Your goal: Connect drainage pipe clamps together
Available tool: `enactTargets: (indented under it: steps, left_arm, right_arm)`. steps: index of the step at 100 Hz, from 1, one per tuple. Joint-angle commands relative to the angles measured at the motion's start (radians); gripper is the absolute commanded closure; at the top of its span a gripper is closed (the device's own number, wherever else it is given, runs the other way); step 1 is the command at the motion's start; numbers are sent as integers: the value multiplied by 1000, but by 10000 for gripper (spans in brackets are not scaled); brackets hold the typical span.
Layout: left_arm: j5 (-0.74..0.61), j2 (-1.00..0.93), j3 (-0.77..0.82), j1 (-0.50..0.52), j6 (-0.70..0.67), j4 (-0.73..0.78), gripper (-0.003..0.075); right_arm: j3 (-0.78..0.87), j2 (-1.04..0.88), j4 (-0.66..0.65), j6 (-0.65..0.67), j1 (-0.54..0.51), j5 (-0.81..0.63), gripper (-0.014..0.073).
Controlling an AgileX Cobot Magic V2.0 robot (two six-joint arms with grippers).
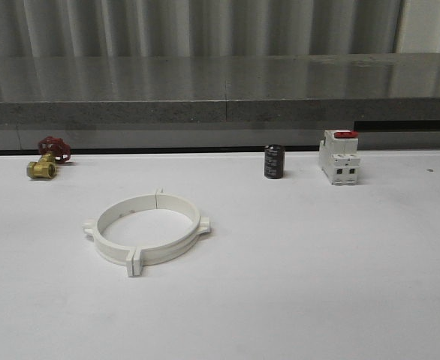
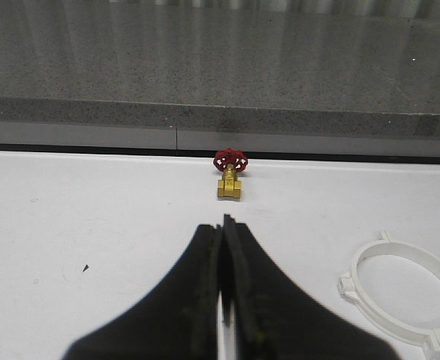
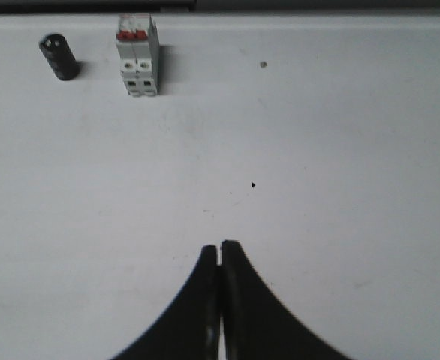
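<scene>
The two white drainage pipe clamps (image 1: 146, 229) lie on the white table left of centre, their ends meeting so they form one wide ring with small tabs around it. Part of that ring (image 2: 400, 296) appears in the left wrist view, off to one side of my left gripper (image 2: 223, 225). The left gripper is shut with nothing between its black fingers, and it hangs over bare table. My right gripper (image 3: 220, 247) is also shut and empty, above bare table well away from the ring.
A brass valve with a red handwheel (image 1: 46, 159) sits at the back left. A dark cylinder (image 1: 273, 162) and a white breaker with a red switch (image 1: 339, 157) stand at the back right. A grey ledge (image 1: 220, 97) runs behind the table.
</scene>
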Motion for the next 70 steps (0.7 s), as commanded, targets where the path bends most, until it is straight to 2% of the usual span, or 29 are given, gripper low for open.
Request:
enactTargets:
  steps: [1,29,45,63,70]
  left_arm:
    - [-77,7,-26,1,-1,-9,741]
    - [-77,7,-26,1,-1,-9,741]
    - [-77,7,-26,1,-1,-9,741]
    - [-77,7,-26,1,-1,-9,741]
    - [-77,7,-26,1,-1,-9,741]
  right_arm:
    - [37,-60,-24,-11,-7,-135,659]
    - [230,-268,-26,-11,-7,-293,659]
    - [351,-349,-34,-36,-14,-512,659]
    - [491,-404,144,-184,-101,-717,659]
    - [535,-434,156,-203,-134,-749,659]
